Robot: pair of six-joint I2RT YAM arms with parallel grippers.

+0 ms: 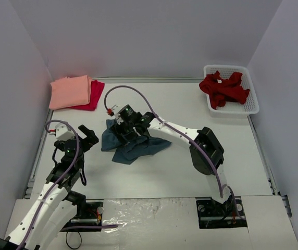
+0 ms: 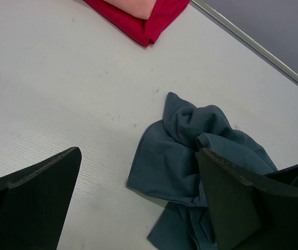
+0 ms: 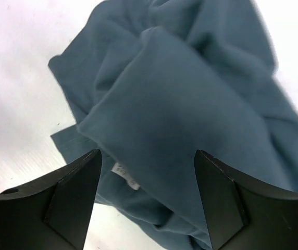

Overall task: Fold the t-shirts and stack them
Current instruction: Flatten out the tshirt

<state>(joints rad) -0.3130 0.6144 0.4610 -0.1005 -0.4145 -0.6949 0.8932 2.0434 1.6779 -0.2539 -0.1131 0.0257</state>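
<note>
Left gripper (image 1: pixel 84 136) spread, empty, at 9 o'clock of the crumpled mid-table slate-blue shirt (image 1: pixel 138 148). Right gripper (image 1: pixel 131 134) spread just over it; best to pinch one edge, not the bunch. Pink shirt (image 1: pixel 70 91) on crimson shirt (image 1: pixel 94 95) at 11 o'clock; dark red shirt (image 1: pixel 224 88) in basket (image 1: pixel 243 110) at 1.

The white table (image 1: pixel 170 174) carries a crumpled slate-blue shirt (image 1: pixel 138 151), a folded crimson shirt (image 1: pixel 96 95) and a basket (image 1: pixel 253 105).

I count four t-shirts: one slate-blue shirt (image 1: pixel 138 148), one salmon-pink shirt (image 1: pixel 70 91), one crimson shirt (image 1: pixel 94 95), one dark red shirt (image 1: pixel 224 88). One white basket (image 1: pixel 253 102). Two tools: left tool (image 1: pixel 88 136), right tool (image 1: pixel 129 136).
</note>
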